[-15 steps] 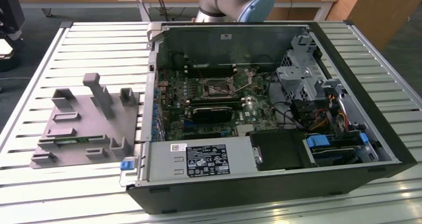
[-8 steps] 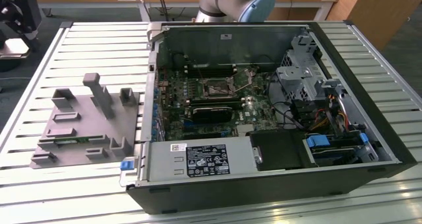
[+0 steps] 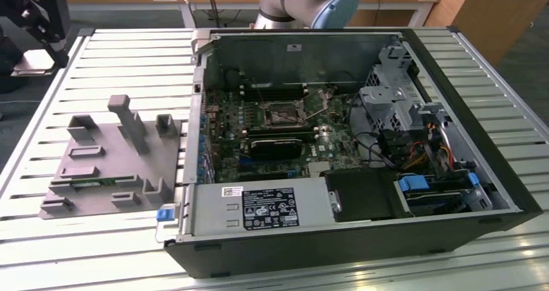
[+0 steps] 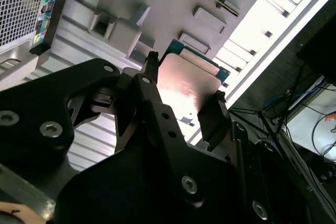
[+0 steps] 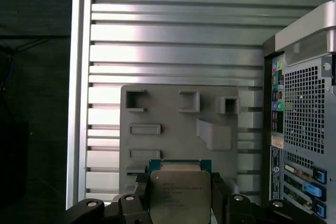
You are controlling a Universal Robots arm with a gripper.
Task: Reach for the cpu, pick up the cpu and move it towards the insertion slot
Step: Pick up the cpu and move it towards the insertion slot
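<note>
Your hand [image 5: 179, 183] is clamped on the cpu [image 5: 177, 199] above the grey fixture [image 5: 173, 114]. Carry it level toward the insertion slot [image 3: 281, 114], clearing the case wall [image 3: 199, 105] as you go.

Slatted metal table [image 3: 120, 47] bears grey fixture [image 3: 103, 169], computer case [image 3: 360, 239].

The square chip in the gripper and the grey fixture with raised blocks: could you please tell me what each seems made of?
The square silvery cpu: a metal lid, judging by its soft sheen, on a green board rim. The grey fixture: probably matte plastic, uniformly dull with moulded recesses.
</note>
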